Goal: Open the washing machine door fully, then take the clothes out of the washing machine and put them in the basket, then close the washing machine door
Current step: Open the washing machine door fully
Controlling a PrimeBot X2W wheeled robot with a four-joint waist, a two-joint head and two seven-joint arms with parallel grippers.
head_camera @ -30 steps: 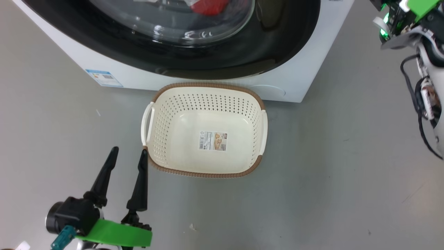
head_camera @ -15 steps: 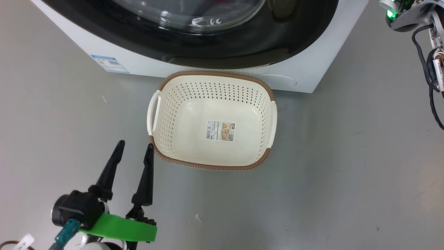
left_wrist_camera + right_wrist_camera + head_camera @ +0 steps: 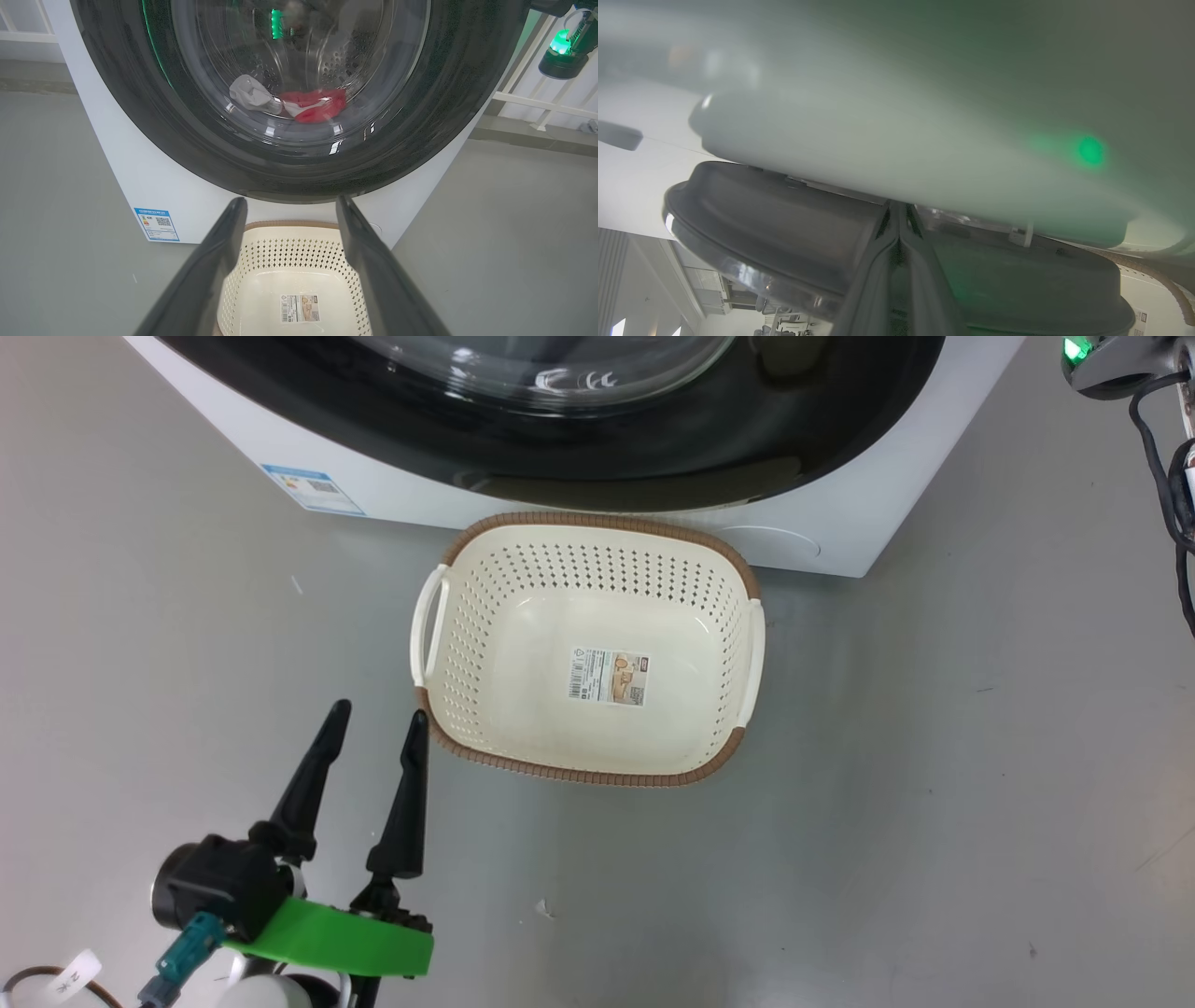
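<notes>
Two fingers of the left end effector [image 3: 380, 711] spread wide, just beside the basket [image 3: 485, 644] on the floor [image 3: 934, 803] before the washing machine [image 3: 392, 490], right end effector [image 3: 899, 214] pinched together against the closed washing machine door [image 3: 117, 93], clothes [image 3: 313, 105] behind its glass

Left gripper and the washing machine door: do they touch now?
Apart. The head view shows bare floor between the left gripper and the washing machine door.

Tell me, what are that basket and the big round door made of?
The basket looks like matte cream moulded plastic, judging by its punched holes. The door has a glossy black rim, probably plastic, showing reflections; its window seems glass, clear with sharp highlights.
</notes>
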